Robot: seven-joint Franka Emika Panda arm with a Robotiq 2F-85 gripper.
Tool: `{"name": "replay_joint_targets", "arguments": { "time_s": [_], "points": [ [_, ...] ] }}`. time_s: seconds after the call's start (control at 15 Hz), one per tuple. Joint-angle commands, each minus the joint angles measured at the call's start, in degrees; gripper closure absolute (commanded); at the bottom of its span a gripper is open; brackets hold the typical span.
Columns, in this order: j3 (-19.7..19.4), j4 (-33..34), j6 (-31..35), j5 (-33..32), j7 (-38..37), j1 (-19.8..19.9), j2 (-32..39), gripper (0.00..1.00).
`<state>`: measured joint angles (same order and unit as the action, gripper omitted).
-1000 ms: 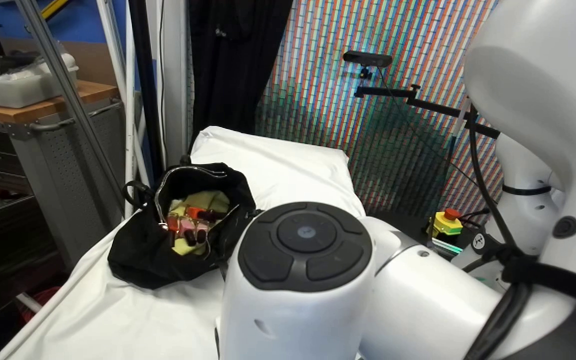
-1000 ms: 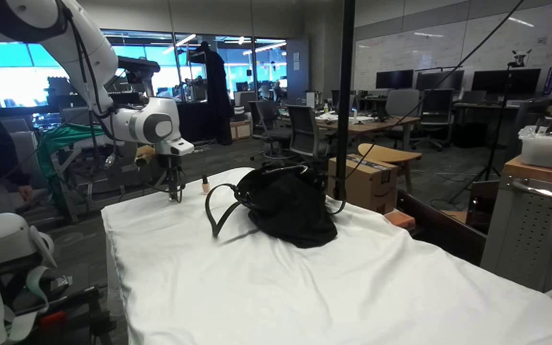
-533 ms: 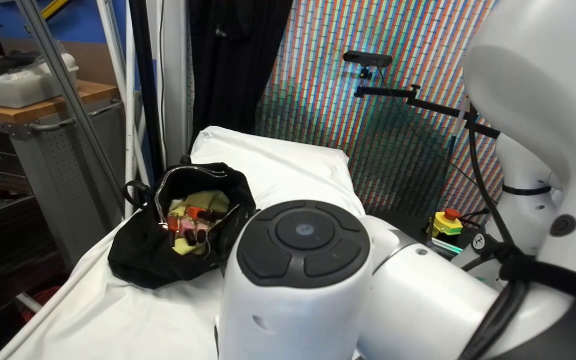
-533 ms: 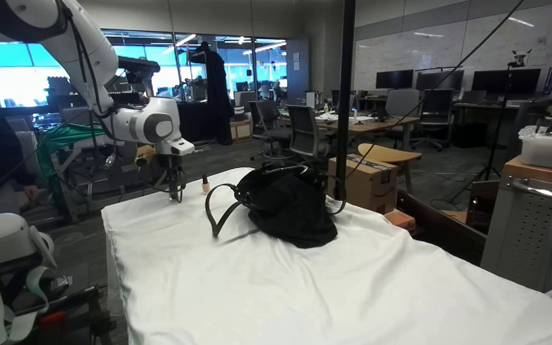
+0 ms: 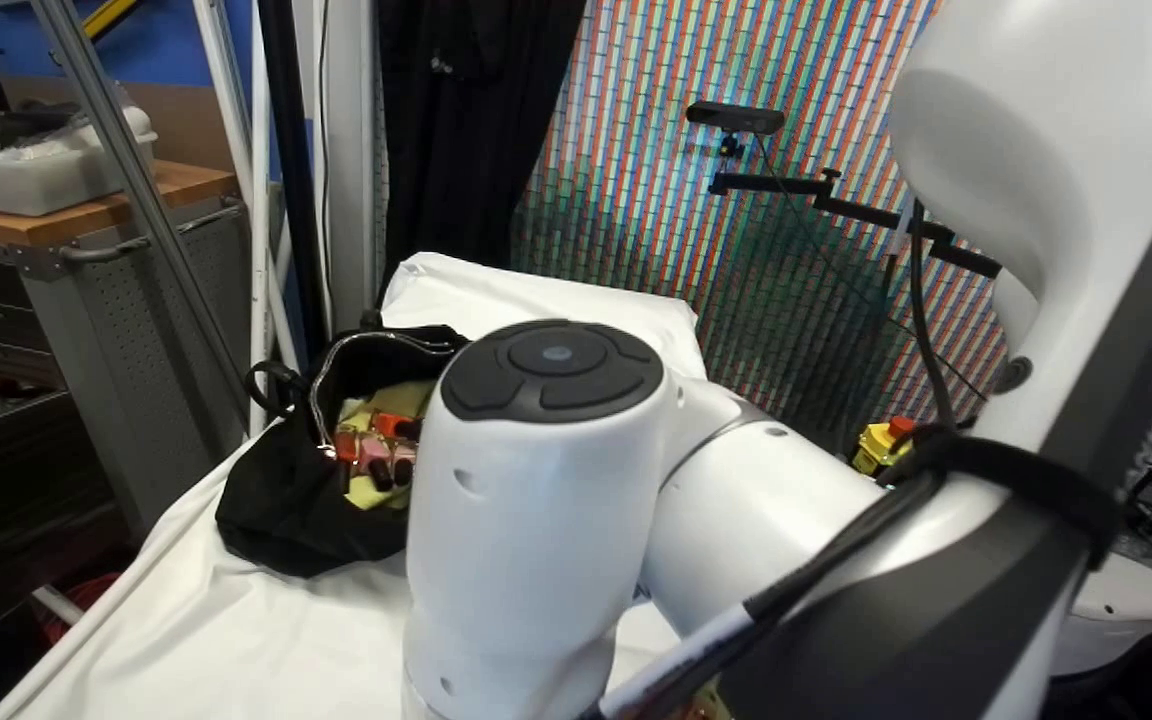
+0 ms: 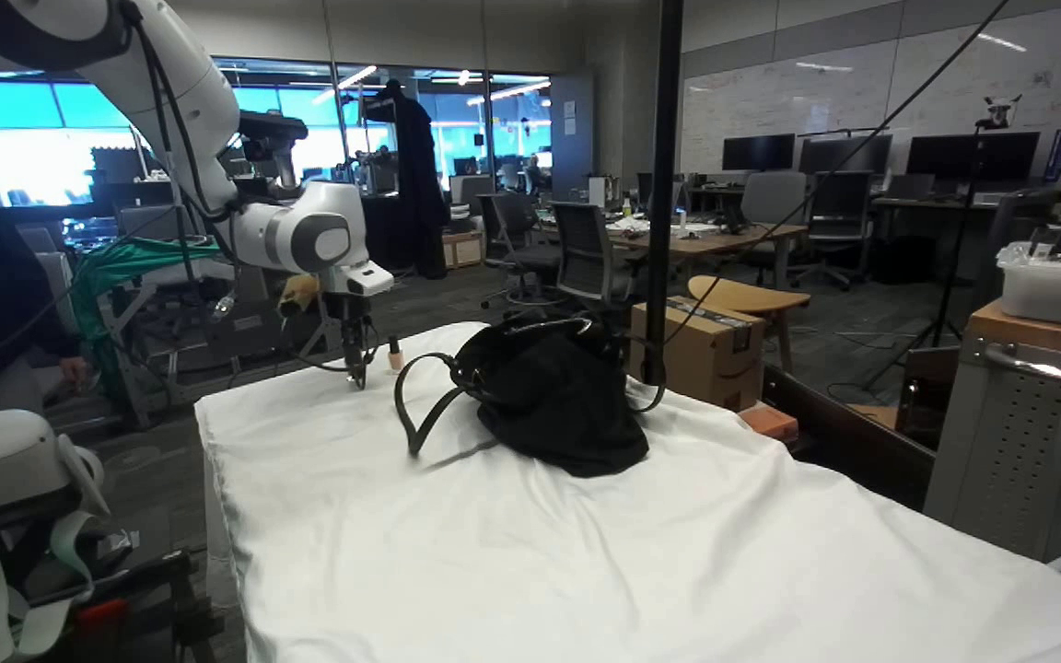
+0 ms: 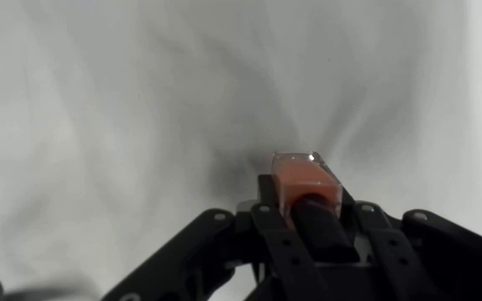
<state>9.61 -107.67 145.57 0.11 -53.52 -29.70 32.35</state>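
While the pincer [image 7: 308,192] is clamped around a small coral bottle [image 7: 303,176], the black cap [image 7: 321,230] points back into the grip and the clear base faces outward. Pincer and arm [image 6: 204,106] sit nearer the black bag [image 6: 567,405] than a moment earlier, so the work in hand now looks like carrying rather than grasping. Whether the bottle touches the white cloth [image 6: 291,414] under the pincer, I cannot tell. Near the pincer, apart from it, 1 peach bottle [image 6: 395,360] stands upright, capped. Beyond that lies the bag, its mouth open, partly hidden by the arm; inside, at least 3 small bottles [image 5: 346,446] in red and pink lie amid yellow cloth [image 5: 366,496]. Much farther from the pincer, past the bag, a pale tub [image 5: 36,190] holds jumbled white and dark pieces, and a cardboard box [image 6: 710,364] hides its contents.
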Motion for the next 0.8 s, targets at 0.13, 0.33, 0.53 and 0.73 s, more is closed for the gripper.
{"name": "replay_joint_targets", "arguments": {
  "time_s": [0.13, 0.33, 0.53, 0.73],
  "points": [
    [-1.1, -5.0, 1.6, 1.9, 2.7, 5.4, -6.6, 0.85],
    [-2.1, -5.9, 0.9, 2.0, 5.2, 9.2, -9.5, 0.85],
    [-3.1, -5.9, 0.1, 2.1, 8.7, 12.9, -11.8, 0.85],
    [-4.3, -4.7, -0.6, 2.2, 11.6, 15.9, -12.9, 0.85]
  ]
}}
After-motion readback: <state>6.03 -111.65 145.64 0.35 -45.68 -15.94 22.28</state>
